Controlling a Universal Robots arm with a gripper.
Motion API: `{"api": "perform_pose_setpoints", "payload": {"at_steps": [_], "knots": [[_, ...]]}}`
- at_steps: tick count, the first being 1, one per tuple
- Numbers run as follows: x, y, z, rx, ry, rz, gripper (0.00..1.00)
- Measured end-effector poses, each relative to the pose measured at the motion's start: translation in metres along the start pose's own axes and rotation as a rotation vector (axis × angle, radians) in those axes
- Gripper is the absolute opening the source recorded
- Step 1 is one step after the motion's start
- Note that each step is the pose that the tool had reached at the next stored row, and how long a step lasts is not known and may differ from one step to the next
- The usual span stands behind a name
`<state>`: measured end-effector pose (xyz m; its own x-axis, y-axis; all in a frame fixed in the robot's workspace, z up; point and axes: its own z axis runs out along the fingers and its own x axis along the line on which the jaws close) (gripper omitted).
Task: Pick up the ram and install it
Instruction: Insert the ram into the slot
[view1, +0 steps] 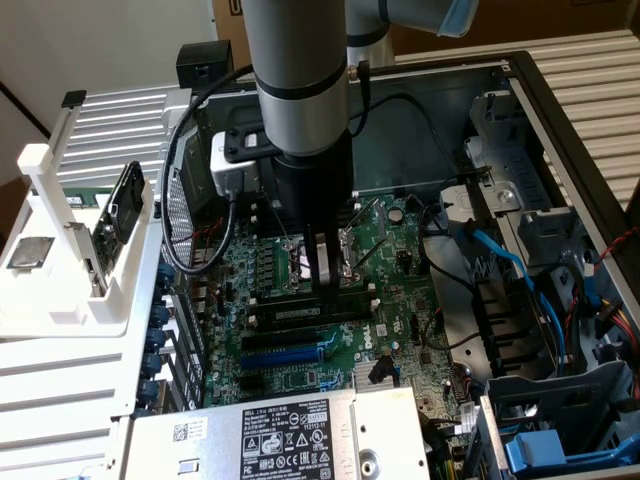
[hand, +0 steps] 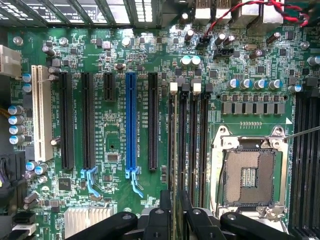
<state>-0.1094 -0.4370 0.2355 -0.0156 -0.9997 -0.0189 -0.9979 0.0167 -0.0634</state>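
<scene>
The ram (view1: 300, 313) is a dark stick with a pale label. It stands on edge in a black memory slot on the green motherboard (view1: 400, 260), just below the CPU socket (view1: 330, 250) in the exterior view. In the wrist view the ram's thin green edge (hand: 176, 150) runs along the memory slot nearest the expansion slots. My gripper (view1: 322, 292) hangs straight down over its middle. There the gripper (hand: 176, 202) is open, one black finger (hand: 165, 210) on each side of the ram's edge, with a little space between finger and board.
The open PC case holds a blue expansion slot (hand: 131, 120), a CPU socket (hand: 248, 175) and several more memory slots (hand: 305, 165). A labelled power supply (view1: 280, 435) sits in front, blue cables and a drive cage (view1: 560, 300) on the exterior view's right, and a white fixture (view1: 70, 250) on its left.
</scene>
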Motion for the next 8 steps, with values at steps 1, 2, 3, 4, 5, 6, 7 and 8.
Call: {"api": "perform_pose_setpoints", "payload": {"at_steps": [1,2,3,4,5,6,7,8], "knots": [[-0.0001,0.0006,-0.0017,0.0003,0.0001,0.0,0.21],[-0.0001,0.0013,-0.0031,0.0009,0.0,0.0,0.21],[-0.0001,0.003,-0.0055,0.0027,0.0,0.0,0.21],[-0.0002,0.0037,-0.0065,0.0035,0.0,0.0,0.21],[-0.0003,0.0043,-0.0075,0.0041,-0.0001,0.0,0.21],[-0.0003,0.0049,-0.0088,0.0044,-0.0001,0.0,0.21],[-0.0004,0.0053,-0.0099,0.0046,-0.0001,0.0,0.21],[-0.0003,0.0055,-0.0104,0.0049,-0.0001,0.0,0.21]]}}
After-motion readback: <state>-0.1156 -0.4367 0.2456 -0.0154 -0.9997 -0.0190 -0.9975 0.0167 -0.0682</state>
